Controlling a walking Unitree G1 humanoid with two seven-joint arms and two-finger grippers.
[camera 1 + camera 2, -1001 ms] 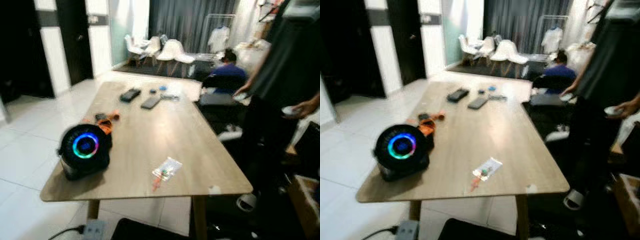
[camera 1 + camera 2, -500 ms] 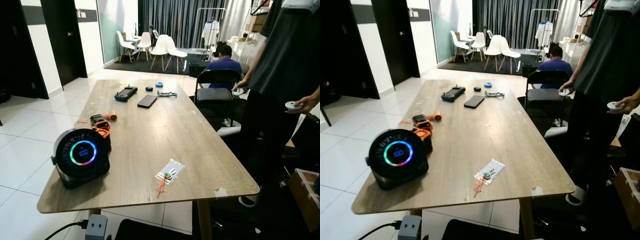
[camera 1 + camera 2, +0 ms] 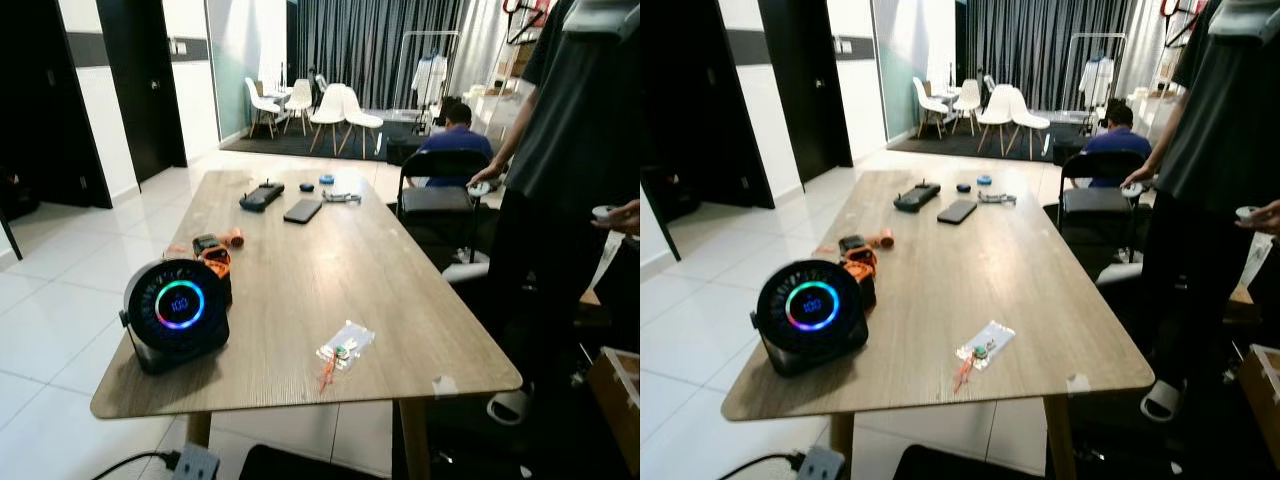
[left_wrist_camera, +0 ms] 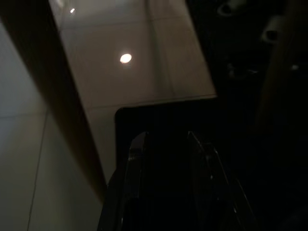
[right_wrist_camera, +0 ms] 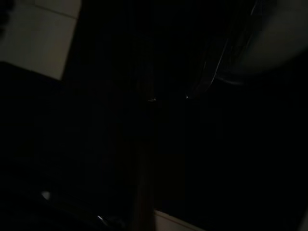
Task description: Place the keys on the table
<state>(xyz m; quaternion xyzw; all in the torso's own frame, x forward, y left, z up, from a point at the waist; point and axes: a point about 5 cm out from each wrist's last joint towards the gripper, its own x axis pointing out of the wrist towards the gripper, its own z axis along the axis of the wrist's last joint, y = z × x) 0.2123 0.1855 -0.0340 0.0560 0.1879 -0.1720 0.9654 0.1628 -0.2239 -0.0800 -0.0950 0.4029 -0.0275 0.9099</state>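
**Keys lie on the table near its front edge**

Keys in a small clear plastic bag with a red strap [image 3: 340, 353] lie flat on the long light-wood table [image 3: 330, 260], near its front edge and right of the round black speaker with a glowing rainbow ring [image 3: 179, 313]. Against the frame half a second ago the whole scene sits a little further right (the camera has moved, not the things); the bag keeps its place beside the speaker. An orange and black tool [image 3: 213, 251] lies just behind the speaker, and a dark flat phone [image 3: 302, 210] and a black handheld controller [image 3: 260, 195] lie towards the far end.

A person in a dark grey shirt [image 3: 590, 130] stands at the table's right side, one hand [image 3: 622, 216] holding a white controller, much as before. Another person in a blue top [image 3: 455, 145] sits beyond a black folding chair [image 3: 437, 200].

The left gripper [image 4: 168, 159] hangs low over pale floor tiles [image 4: 144, 72], its two black fingers [image 4: 136, 163] a little apart with nothing between them. The right wrist view is nearly black, and I cannot tell how the right gripper's fingers stand.
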